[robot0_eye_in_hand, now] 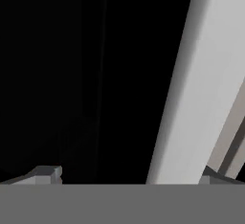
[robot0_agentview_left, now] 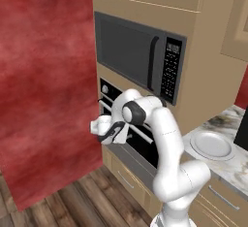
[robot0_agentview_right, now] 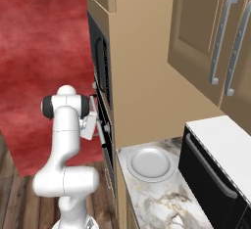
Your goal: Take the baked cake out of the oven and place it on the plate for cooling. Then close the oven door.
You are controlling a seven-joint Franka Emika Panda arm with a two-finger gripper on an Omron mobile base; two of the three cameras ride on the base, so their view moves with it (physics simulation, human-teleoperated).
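The oven (robot0_agentview_left: 145, 146) sits below the microwave, and its dark glass oven door (robot0_eye_in_hand: 72, 74) stands shut. The door's silver bar handle (robot0_eye_in_hand: 191, 98) crosses the hand view between my two fingertips, closer to the right fingertip (robot0_eye_in_hand: 210, 175). My gripper (robot0_agentview_left: 120, 125) (robot0_agentview_right: 98, 119) is open and straddles that handle (robot0_agentview_left: 140, 134) near its middle, gripping nothing. The plate (robot0_agentview_left: 211, 144) (robot0_agentview_right: 149, 163), round and pale grey, lies empty on the marble counter to the right of the oven. The baked cake is hidden.
A dark grey microwave (robot0_agentview_left: 140, 56) with a keypad sits above the oven. A red wall (robot0_agentview_left: 43, 75) stands close on the left. A black appliance with a white top (robot0_agentview_right: 215, 169) stands on the counter (robot0_agentview_right: 162, 198) right of the plate. Drawers (robot0_agentview_left: 128, 180) lie below.
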